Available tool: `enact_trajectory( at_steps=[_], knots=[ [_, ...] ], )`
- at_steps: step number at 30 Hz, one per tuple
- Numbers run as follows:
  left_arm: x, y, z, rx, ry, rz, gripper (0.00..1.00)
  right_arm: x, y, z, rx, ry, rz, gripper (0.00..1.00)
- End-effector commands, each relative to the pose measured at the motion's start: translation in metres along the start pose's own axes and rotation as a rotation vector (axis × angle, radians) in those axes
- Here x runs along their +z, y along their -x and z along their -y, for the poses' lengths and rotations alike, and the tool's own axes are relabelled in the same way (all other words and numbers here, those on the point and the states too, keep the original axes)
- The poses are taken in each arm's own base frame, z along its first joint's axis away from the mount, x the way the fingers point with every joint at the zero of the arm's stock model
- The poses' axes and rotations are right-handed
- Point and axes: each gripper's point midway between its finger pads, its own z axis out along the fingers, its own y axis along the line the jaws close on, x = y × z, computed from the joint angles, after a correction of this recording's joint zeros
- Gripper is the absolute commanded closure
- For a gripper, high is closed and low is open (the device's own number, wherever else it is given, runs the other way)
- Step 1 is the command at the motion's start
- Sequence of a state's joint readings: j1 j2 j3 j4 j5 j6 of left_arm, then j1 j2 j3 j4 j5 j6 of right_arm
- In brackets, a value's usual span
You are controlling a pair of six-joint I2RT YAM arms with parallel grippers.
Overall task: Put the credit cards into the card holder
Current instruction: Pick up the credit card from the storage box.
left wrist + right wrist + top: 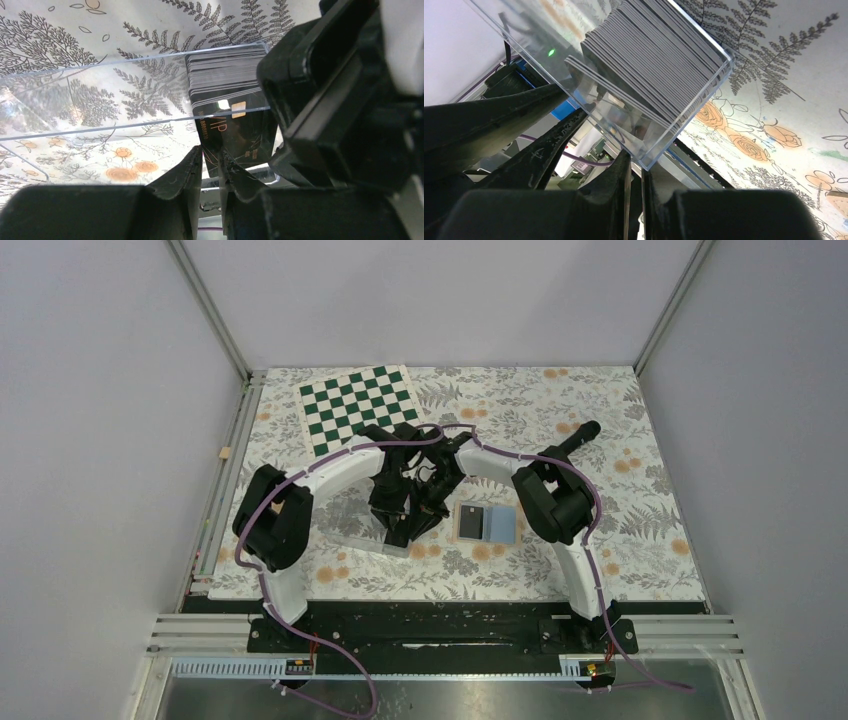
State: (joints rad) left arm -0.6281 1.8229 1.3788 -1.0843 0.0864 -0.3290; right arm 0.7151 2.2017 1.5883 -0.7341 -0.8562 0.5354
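A stack of black credit cards (pixel 225 75) stands on edge in a clear plastic tray (pixel 100 95). My left gripper (pixel 212 162) is slightly open at the lower corner of one black credit card (pixel 240 135) with gold print, leaning just inside the tray's near wall. My right gripper (pixel 636 167) is shut on a corner of the tray (pixel 659 145); the card stack (pixel 654 55) fills that end. From above, both grippers (pixel 398 525) (pixel 428 512) meet over the tray (pixel 350 533). The card holder (pixel 500 524) lies open to the right, blue lining up, with a black card (pixel 469 522) on its left half.
A green-and-white chessboard mat (pixel 360 408) lies at the back left. A thick black microphone-like object lies at the back right. The floral tablecloth (pixel 640 540) covers the table, and white walls enclose it on three sides.
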Motion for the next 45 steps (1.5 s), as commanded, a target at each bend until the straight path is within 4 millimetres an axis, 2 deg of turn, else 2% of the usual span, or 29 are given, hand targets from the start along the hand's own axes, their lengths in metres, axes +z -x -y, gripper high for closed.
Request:
enact_trajectory(
  at_steps=[1,12,15,18,21,25,31,39,45],
  knots=[
    [-0.005,0.016,0.013,0.048,0.000,0.050,0.82,0.014,0.005,0.003,-0.049,0.004,-0.004,0.98],
    [-0.014,0.020,0.029,0.051,-0.073,0.082,0.85,0.014,0.004,0.004,-0.048,0.003,-0.005,0.98],
    [-0.015,0.020,0.028,0.050,-0.067,0.087,0.87,0.014,0.004,0.004,-0.046,0.003,-0.004,0.98],
    [-0.007,0.018,0.019,0.047,-0.013,0.075,0.88,0.014,0.004,0.004,-0.047,0.003,-0.005,0.98],
    [0.004,0.012,0.010,0.059,0.039,0.038,0.84,0.013,0.004,0.004,-0.048,0.003,-0.004,0.98],
    [0.012,0.007,0.011,0.062,0.027,0.022,0.83,0.014,0.003,0.005,-0.048,0.001,-0.006,0.98],
    [0.012,0.008,0.014,0.071,0.023,0.025,0.83,0.014,0.003,0.005,-0.048,0.001,-0.006,0.98],
    [0.026,0.000,0.007,0.084,0.077,-0.024,0.76,0.014,0.002,0.006,-0.047,0.001,-0.009,0.98],
    [0.028,-0.002,0.012,0.083,0.046,-0.030,0.84,0.014,0.002,0.005,-0.049,0.002,-0.007,0.98]
  ],
)
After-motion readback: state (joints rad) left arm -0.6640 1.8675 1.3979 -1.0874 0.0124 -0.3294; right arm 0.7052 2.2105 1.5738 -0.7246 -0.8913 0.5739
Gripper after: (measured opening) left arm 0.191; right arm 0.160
